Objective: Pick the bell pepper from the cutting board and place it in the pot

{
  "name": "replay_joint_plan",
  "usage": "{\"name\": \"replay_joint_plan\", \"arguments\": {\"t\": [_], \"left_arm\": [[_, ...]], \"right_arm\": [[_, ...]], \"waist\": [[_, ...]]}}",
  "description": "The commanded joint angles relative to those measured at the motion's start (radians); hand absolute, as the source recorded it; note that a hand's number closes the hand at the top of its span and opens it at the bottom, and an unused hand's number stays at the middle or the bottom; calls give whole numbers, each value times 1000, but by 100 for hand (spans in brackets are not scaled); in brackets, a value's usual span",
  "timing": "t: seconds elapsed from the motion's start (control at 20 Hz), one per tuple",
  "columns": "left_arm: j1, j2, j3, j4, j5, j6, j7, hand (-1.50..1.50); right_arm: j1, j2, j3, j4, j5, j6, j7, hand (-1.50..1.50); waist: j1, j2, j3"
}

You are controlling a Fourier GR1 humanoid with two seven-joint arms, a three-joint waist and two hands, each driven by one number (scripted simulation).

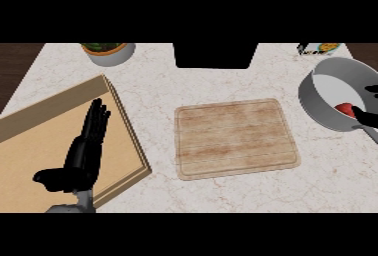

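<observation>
The red bell pepper (344,108) sits inside the grey pot (319,102) at the right edge, low against its near wall. Only a small black part of my right hand (365,117) shows at the view's right border; it touches the pepper's right side over the pot, and the rest is cut off. The light wooden cutting board (236,138) lies in the middle of the counter with nothing on it. My left hand (85,150) rests open and flat, fingers pointing away from me, on the big wooden board (37,150) at the left.
A white bowl with greens and something orange (108,51) stands at the back left. A black block (215,55) sits at the back middle, and a small printed box (322,48) at the back right. The pot's handle (367,133) points to the near right.
</observation>
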Motion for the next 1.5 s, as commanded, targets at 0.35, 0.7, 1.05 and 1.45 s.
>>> {"name": "replay_joint_plan", "arguments": {"t": [0.35,0.7,1.05,1.45], "left_arm": [[1,1,6,21,-1,-7,-11,0],[7,-20,-22,-22,-24,8,13,0],[-16,-21,-7,41,-26,-3,-34,0],[32,-18,-6,2,-15,-12,-26,0]], "right_arm": [[-59,-14,-339,96,-421,76,-243,-150],[-42,-208,-402,286,-486,145,-353,-150],[33,-286,-434,382,-533,229,-526,-150],[86,-361,-467,433,-572,251,-569,-150]], "waist": [[-2,9,11],[8,11,12],[12,16,14],[17,15,15]]}}
